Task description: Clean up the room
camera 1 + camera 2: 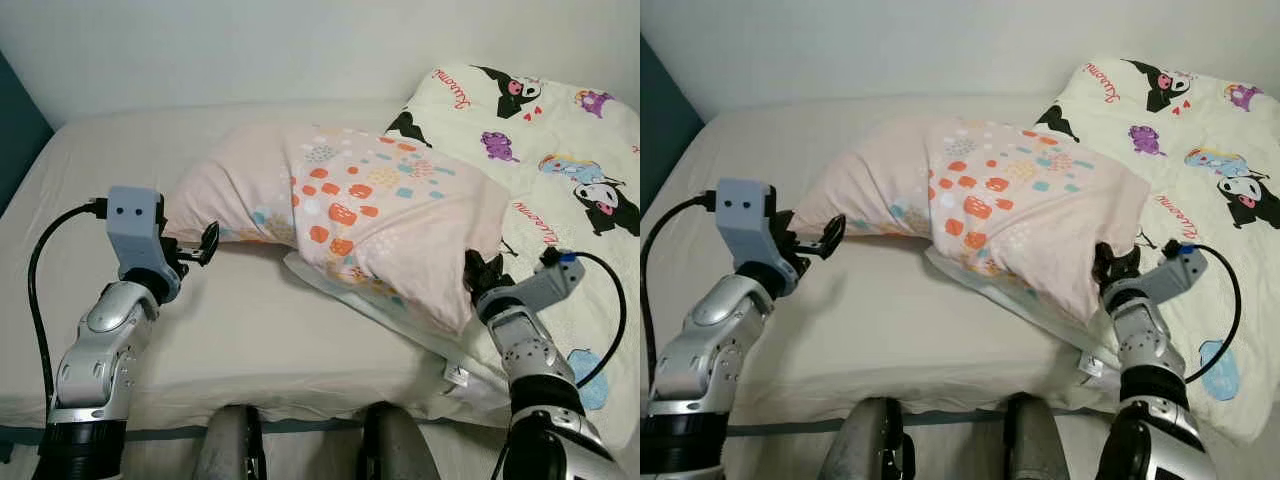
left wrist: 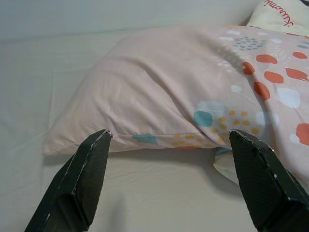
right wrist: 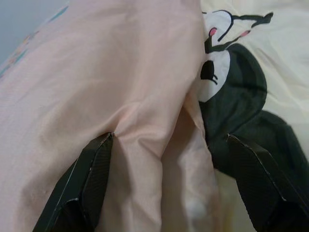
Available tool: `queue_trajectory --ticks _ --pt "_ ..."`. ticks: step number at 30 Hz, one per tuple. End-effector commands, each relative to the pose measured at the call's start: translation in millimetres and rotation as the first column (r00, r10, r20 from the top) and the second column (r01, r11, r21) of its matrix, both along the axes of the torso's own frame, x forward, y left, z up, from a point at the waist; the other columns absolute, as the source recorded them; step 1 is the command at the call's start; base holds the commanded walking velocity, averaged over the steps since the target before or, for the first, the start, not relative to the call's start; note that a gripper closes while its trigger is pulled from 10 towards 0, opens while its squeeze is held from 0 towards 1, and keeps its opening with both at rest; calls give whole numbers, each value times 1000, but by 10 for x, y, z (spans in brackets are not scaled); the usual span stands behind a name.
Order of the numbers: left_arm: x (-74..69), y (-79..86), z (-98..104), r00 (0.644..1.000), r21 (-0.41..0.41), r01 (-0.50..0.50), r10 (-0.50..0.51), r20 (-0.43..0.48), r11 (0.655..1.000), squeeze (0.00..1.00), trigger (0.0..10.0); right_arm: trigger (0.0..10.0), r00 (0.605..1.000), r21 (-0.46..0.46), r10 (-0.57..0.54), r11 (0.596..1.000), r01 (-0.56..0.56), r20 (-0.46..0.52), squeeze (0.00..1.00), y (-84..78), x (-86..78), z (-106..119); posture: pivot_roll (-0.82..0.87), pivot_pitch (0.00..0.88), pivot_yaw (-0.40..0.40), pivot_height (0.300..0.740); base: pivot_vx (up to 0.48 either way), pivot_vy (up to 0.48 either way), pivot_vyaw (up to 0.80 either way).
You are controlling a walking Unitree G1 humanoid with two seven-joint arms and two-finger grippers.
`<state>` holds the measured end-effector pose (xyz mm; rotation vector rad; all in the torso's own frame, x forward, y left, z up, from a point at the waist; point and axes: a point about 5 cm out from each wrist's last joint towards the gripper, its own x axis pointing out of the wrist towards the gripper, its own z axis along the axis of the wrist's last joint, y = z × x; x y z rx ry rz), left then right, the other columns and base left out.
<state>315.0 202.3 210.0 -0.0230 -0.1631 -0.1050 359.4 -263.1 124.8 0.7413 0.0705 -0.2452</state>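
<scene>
Pillow, pale pink with orange and teal spots, lies across the bed, partly over a cartoon-print blanket. Left gripper sits spread apart just beside the pillow's left end, not touching. Right gripper is spread too, one finger pressing pillow fabric at its right end.

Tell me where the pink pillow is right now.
The pink pillow lies across the middle of the bed, its right end overlapping the cartoon-print quilt, between the left gripper and the right gripper.
</scene>
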Motion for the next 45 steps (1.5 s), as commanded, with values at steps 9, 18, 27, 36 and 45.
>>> queue_trajectory --ticks 9,18,27,36,45 --pt "-129 102 37 998 107 -59 59 1 992 0 10000 10000 992 -67 122 990 -120 23 0 404 226 72 126 332 26 627 0 0 0" --pt "-157 94 72 997 127 -74 73 18 989 0 10000 10000 975 -91 214 974 -207 64 0 750 315 138 140 340 20 627 0 0 0" --pt "-201 96 92 995 145 -98 93 41 985 0 10000 10000 991 -164 51 986 -31 123 0 587 227 107 119 324 -9 627 0 0 0" --pt "-198 30 63 994 129 -104 98 52 986 0 10000 10000 959 -20 -263 964 267 104 0 50 -59 -118 101 310 -2 627 0 0 0" --pt "-154 23 111 994 157 -95 85 70 983 0 10000 10000 979 136 -100 988 76 180 0 175 109 15 111 317 14 627 0 0 0"
